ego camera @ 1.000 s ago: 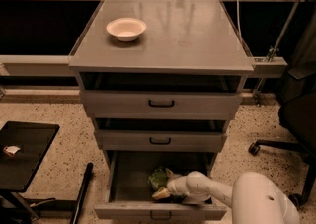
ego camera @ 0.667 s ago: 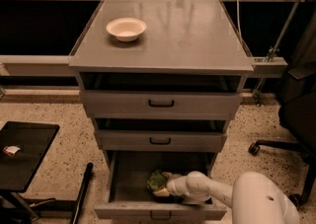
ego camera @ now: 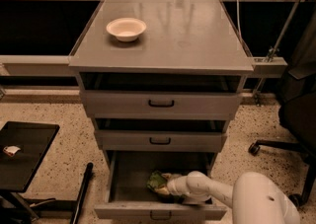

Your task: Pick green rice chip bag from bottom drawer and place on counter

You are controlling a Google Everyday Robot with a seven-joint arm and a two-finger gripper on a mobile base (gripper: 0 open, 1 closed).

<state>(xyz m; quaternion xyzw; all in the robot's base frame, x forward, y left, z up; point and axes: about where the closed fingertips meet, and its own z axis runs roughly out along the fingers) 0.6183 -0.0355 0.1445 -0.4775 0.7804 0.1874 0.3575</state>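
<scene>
Barely moved since a second ago, the gripper (ego camera: pixel 167 188) lies in the open grey metal bottom drawer (ego camera: pixel 127 182), against the crinkled light-green rice chip bag (ego camera: pixel 156 180) at its 10 o'clock; whether it has hold of the bag cannot be told.

Smooth white rounded arm (ego camera: pixel 217 193), pincer (ego camera: pixel 168 187) in bottom drawer (ego camera: pixel 158 212)

Speckled beige floor (ego camera: pixel 59 119) all round. A black side table (ego camera: pixel 29 159) stands at left, a black pole (ego camera: pixel 82 192) just beside it. A dark office chair (ego camera: pixel 298 114) is at right. Behind, a pale rail (ego camera: pixel 34 64) crosses a black recess (ego camera: pixel 39 25). The gripper (ego camera: pixel 166 186) is in the bottom drawer (ego camera: pixel 123 211)
</scene>
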